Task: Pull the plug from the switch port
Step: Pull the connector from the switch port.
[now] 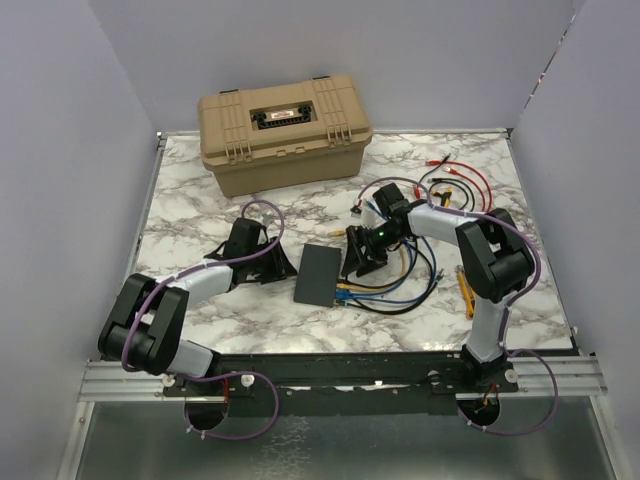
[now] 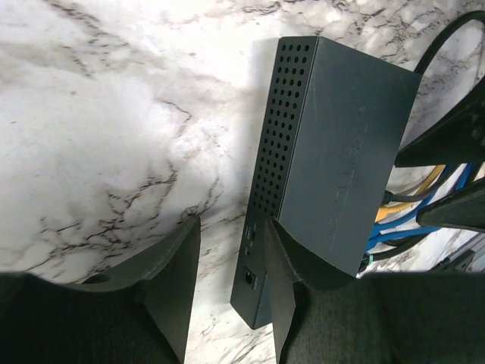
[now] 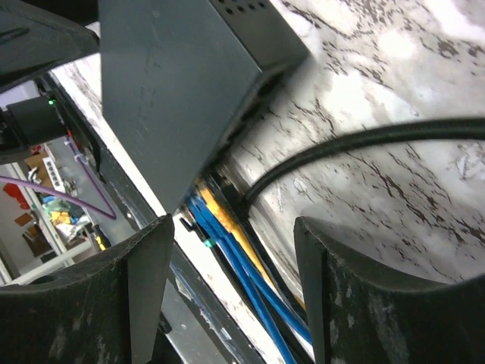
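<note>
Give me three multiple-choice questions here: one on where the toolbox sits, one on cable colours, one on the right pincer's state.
1. Relative to the switch, the toolbox sits: A. farther from the arm bases; B. nearer them; C. on top of it.
2. The cables at the switch ports include: A. pink and white; B. blue and yellow; C. silver and brown.
3. The right pincer is: A. shut on a plug; B. open; C. shut on the toolbox.
Answers: 1 A, it lies toward the back wall; 2 B, the right wrist view shows both; 3 B, its fingers stand apart, gripping nothing.
</note>
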`<state>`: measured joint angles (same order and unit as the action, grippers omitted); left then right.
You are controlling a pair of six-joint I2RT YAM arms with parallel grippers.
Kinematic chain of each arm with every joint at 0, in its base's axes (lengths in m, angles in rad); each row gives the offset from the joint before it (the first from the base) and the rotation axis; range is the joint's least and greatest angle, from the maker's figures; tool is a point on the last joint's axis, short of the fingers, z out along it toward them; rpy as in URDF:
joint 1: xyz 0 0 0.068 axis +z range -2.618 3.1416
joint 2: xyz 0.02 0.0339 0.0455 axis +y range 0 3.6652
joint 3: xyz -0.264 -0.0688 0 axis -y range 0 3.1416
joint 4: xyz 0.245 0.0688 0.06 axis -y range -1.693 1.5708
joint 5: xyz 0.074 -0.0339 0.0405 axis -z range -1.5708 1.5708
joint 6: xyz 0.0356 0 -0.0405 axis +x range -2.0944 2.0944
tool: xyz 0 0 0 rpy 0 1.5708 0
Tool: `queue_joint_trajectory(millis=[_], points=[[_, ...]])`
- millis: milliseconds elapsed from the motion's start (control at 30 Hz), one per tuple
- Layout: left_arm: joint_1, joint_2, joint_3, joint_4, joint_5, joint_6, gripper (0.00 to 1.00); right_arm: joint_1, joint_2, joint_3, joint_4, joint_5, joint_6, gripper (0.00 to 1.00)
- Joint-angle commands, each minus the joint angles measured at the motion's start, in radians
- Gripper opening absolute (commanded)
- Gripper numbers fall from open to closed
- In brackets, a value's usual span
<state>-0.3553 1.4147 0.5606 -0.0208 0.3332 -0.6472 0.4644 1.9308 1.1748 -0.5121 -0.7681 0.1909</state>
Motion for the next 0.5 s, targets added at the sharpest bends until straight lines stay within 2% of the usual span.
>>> queue_joint_trajectory(millis=[0,200,467], points=[[-0.039,0.05,-0.006,-0.001,0.019,-0.012,0.42,0.0,0.035,-0.011,0.07,-0.067,0.033,0.68],[-0.062,0.062,-0.014,0.002,-0.005,-0.03,0.41,0.0,0.07,-0.022,0.084,-0.108,0.038,0.62],[-0.065,0.086,-0.02,-0.043,-0.064,-0.05,0.31,-0.025,0.068,-0.061,0.108,-0.11,0.061,0.63]])
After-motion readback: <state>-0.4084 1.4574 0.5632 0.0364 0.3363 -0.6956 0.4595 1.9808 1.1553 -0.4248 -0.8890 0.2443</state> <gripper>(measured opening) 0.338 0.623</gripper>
